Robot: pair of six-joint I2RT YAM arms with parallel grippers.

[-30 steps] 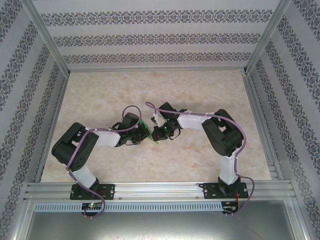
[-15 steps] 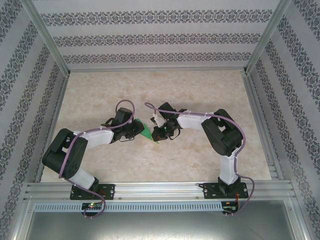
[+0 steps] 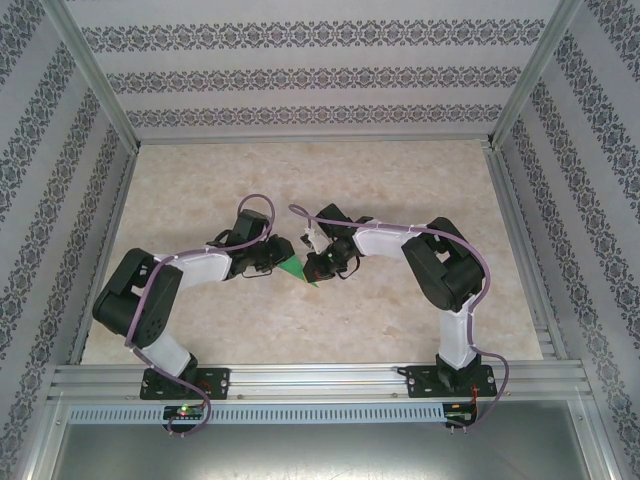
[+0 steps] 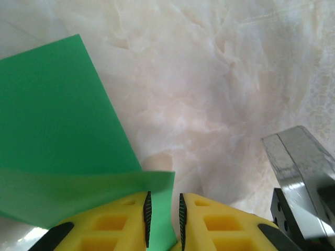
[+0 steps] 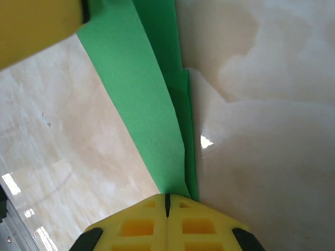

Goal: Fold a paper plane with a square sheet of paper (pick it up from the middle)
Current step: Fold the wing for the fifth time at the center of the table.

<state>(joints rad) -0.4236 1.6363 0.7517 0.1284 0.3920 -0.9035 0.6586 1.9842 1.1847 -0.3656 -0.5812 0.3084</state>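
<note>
Two-finger right tool (image 5: 167, 198) pinching green paper (image 5: 138, 99), left tool (image 4: 163, 206) slightly parted.

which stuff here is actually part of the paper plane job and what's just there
Job:
green paper, partly folded
right gripper, shut on it
left gripper, jaws slightly apart around its edge

Just there:
marble tabletop
patterned walls
metal frame rail
</note>
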